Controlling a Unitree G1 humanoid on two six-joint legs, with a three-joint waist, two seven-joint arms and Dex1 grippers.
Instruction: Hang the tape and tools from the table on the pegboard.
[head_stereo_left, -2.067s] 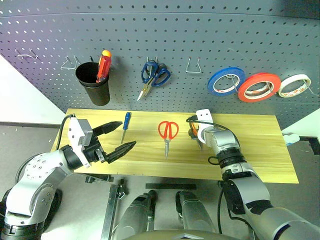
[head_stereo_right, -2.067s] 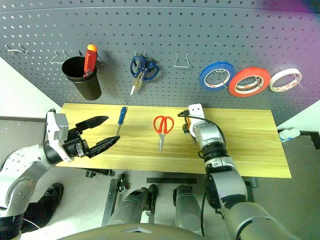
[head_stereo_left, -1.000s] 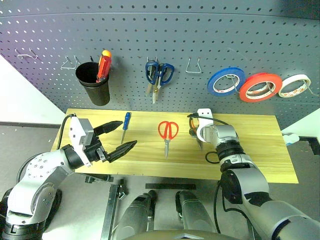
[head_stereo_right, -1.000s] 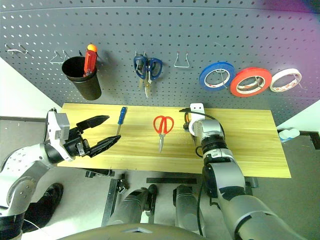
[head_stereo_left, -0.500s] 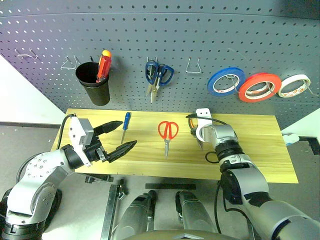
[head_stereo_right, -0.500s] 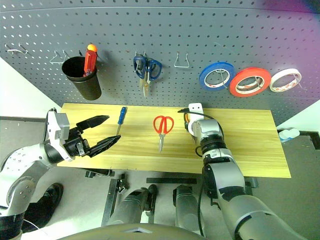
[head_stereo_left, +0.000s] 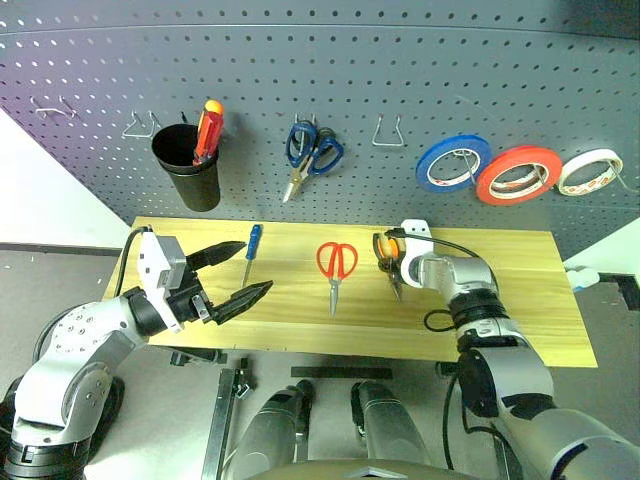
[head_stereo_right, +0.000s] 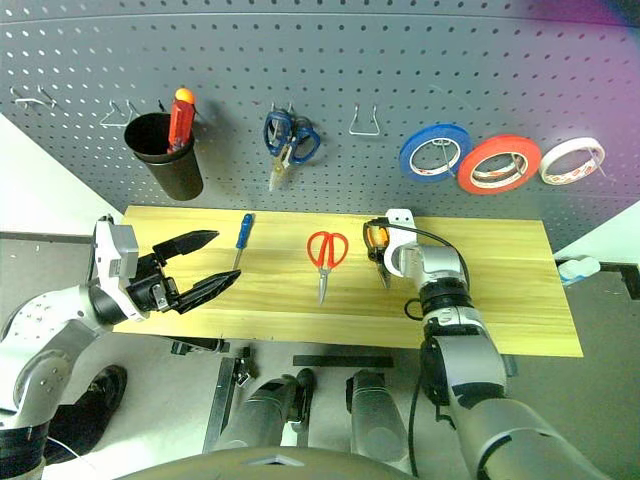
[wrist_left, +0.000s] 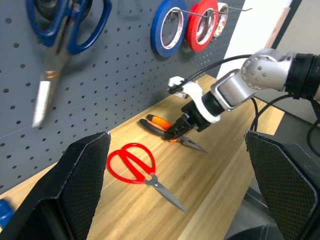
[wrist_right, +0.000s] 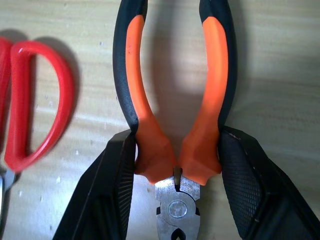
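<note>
Left gripper (head_stereo_left: 243, 270), black fingers spread wide, holds nothing at the near left edge of the pale wooden table (head_stereo_left: 520, 320). Right gripper (wrist_right: 175, 165) is clamped on the orange-and-black-handled pliers (wrist_right: 172, 100), which lie on the table. Red-handled scissors (head_stereo_left: 336, 264) lie beside them; the slim blue-handled screwdriver (head_stereo_left: 252, 247) lies further left. Behind, the dark grey perforated pegboard (head_stereo_left: 330, 70) carries the red-orange tape roll (head_stereo_left: 517, 174) on a hook.

Red tape (head_stereo_left: 518, 174) hangs on the pegboard (head_stereo_left: 330, 80); red scissors (head_stereo_left: 336, 264), pliers (wrist_right: 175, 125) and blue screwdriver (head_stereo_left: 252, 247) lie near the tabletop's far edge.
</note>
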